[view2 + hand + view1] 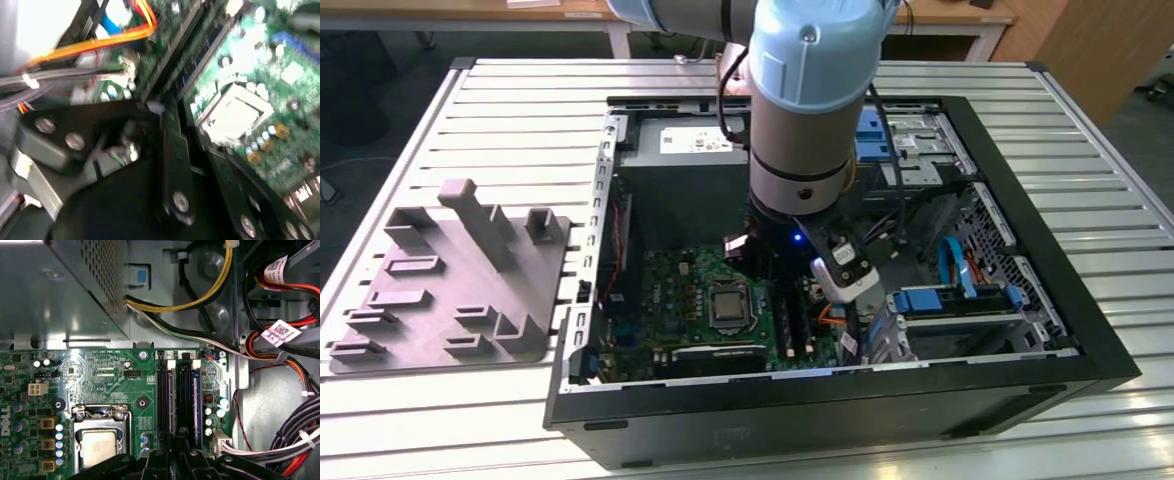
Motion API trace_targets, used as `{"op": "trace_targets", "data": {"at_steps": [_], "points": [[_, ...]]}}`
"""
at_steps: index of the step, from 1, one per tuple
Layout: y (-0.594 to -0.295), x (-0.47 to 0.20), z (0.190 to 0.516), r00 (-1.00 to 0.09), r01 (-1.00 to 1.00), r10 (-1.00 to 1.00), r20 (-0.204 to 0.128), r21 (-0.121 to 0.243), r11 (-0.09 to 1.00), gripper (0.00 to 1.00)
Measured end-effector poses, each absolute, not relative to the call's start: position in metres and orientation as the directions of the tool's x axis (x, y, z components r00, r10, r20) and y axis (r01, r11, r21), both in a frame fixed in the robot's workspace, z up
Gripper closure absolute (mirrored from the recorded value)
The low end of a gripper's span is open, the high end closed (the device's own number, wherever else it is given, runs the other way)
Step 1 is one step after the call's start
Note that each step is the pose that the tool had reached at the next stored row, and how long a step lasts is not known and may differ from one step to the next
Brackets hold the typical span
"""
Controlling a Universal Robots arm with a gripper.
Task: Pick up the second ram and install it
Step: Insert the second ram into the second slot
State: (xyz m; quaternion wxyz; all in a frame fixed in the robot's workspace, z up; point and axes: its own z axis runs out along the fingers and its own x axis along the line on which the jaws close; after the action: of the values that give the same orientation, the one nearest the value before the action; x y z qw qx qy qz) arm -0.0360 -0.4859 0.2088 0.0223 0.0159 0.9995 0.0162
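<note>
The claw [176,460] hovers over the motherboard [115,385] slots, apparently clamped on the second ram [196,405], not yet fully seated.

table [1121,200]: ribbed metal slats, fills most of the exterior view | desks [480,14]: wooden tops, white legs, along top edge | floor [354,110]: dark, upper left | panel [1081,50]: wooden, upper right
</note>
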Motion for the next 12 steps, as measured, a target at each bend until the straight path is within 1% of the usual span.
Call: {"op": "trace_targets", "data": {"at_steps": [5, 12], "points": [[-0.486, -0.036, 0.212, -0.999, 0.031, 0.032, -0.044, 0.033, 0.999, 0.81], [-0.486, -0.036, 0.236, -0.999, 0.031, 0.032, -0.044, 0.033, 0.999, 0.81]]}}
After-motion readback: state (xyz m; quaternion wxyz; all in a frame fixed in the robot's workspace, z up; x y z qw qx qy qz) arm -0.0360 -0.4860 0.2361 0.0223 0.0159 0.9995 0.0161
